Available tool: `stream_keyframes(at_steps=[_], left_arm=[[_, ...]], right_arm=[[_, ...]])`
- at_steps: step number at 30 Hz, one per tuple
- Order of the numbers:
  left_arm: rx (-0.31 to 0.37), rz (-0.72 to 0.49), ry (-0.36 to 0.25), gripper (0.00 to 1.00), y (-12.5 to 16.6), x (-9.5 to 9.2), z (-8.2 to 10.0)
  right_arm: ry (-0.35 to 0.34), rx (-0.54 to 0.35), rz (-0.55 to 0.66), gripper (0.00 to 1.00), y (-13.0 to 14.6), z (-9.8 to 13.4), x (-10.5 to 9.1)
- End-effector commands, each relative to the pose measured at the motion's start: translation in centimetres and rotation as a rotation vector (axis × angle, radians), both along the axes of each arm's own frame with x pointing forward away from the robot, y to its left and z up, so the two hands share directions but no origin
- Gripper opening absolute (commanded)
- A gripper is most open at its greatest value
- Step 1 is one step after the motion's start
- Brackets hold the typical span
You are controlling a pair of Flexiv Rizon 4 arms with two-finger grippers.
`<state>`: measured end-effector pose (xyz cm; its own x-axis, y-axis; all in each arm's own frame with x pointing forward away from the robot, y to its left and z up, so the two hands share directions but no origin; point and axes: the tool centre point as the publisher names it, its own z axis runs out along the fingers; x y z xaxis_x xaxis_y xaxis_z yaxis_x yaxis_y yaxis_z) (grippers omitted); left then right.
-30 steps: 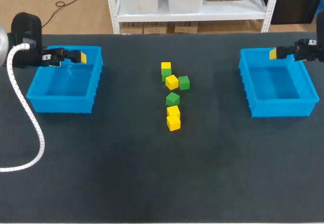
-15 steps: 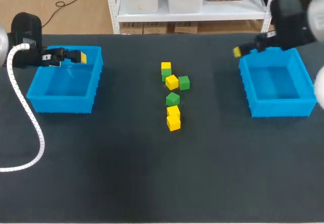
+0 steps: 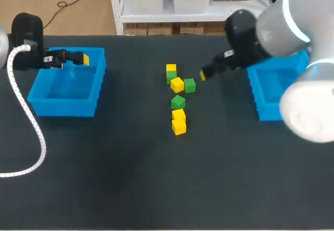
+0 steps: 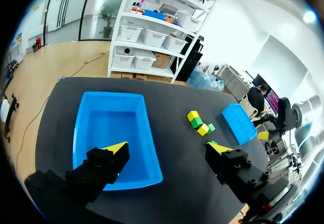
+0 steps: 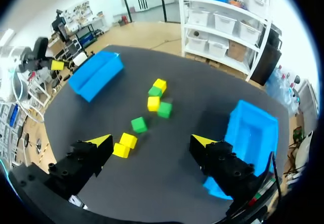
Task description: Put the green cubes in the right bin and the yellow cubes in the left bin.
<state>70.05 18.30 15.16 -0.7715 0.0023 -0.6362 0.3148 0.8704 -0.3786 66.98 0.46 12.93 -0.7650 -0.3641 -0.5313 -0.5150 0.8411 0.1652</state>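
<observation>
Several yellow and three green cubes lie in a loose column at the table's middle, from a yellow cube [image 3: 171,68] at the back to a yellow cube [image 3: 179,127] at the front. My right gripper [image 3: 204,74] hangs open just right of a green cube [image 3: 190,85]; in the right wrist view the right gripper [image 5: 151,142] is above the cubes, a green cube [image 5: 138,125] ahead of its fingers. My left gripper [image 3: 78,59] is open and empty over the back of the left bin [image 3: 39,93]; in its wrist view the left gripper [image 4: 167,150] spans the left bin [image 4: 109,93].
The right bin [image 3: 263,103] stands at the table's right, partly hidden behind my right arm; the right bin [image 5: 250,138] shows empty beside the right fingers. A white cable hose [image 3: 26,113] runs along the table's left side.
My right arm has swung left from above the right bin toward the cubes at the middle. The left arm and the cubes have not moved.
</observation>
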Motion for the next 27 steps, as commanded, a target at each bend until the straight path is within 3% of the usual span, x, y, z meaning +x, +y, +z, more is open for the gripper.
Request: stream_keyframes(at_steps=[1, 6, 18, 27], left_arm=[[-0.006, -0.002, -0.006, 1.00, 0.1, -0.1, -0.1], [-0.006, -0.002, -0.006, 1.00, 0.1, -0.1, -0.1], [-0.006, -0.002, -0.006, 1.00, 0.1, -0.1, -0.1], [-0.006, -0.002, -0.006, 1.00, 0.1, -0.1, -0.1]], right_arm=[[-0.082, -0.198, -0.107, 1.00, 2.9, -1.7, 0.0], [-0.070, -0.244, -0.062, 1.00, 4.8, -3.7, -0.3], [-0.037, -0.319, 0.013, 1.00, 6.0, -8.7, -0.3], [-0.020, -0.348, 0.017, 1.00, 6.5, -10.9, 1.4]])
